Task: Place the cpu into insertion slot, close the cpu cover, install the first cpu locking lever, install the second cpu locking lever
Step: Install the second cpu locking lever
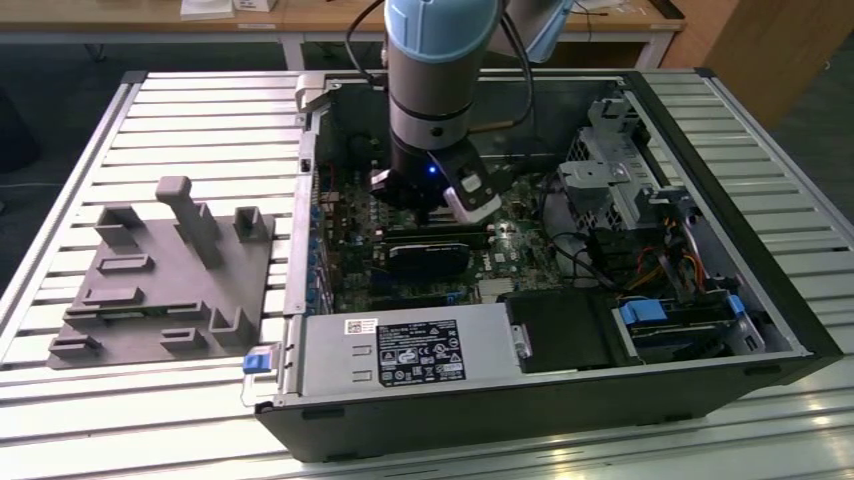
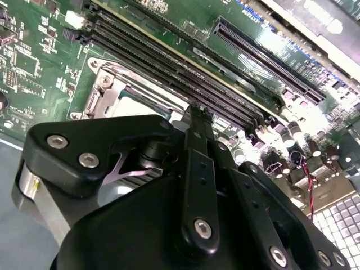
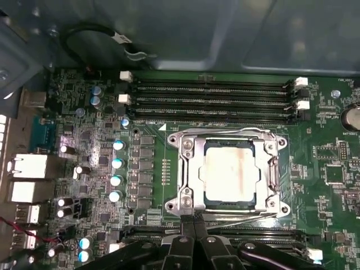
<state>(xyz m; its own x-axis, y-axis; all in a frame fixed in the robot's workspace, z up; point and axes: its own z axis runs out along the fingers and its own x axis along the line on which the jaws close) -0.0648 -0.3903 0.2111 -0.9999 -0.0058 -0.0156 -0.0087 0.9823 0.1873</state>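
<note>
In the first wrist view the cpu (image 3: 230,174), a square chip with a dull silver top, lies flat in the insertion slot (image 3: 230,201). The silver cpu cover (image 3: 188,169) is down around it, and the chip shows through its window. Thin wire locking levers run along the socket's edges (image 3: 225,132) (image 3: 277,169); whether they are latched I cannot tell. My gripper (image 3: 194,219) is shut, with its tips together at the socket's near edge and nothing visible between them. The second wrist view shows my gripper (image 2: 197,112) just beside the cover (image 2: 107,90). In the exterior view my gripper (image 1: 427,212) reaches down into the case.
Long black memory slots (image 3: 214,95) flank the socket. A black card (image 1: 427,255) lies just in front of the gripper, with the power supply (image 1: 400,355) nearer still. Drive bays and cables (image 1: 627,190) fill the exterior view's right. A grey fixture (image 1: 160,280) stands outside the case.
</note>
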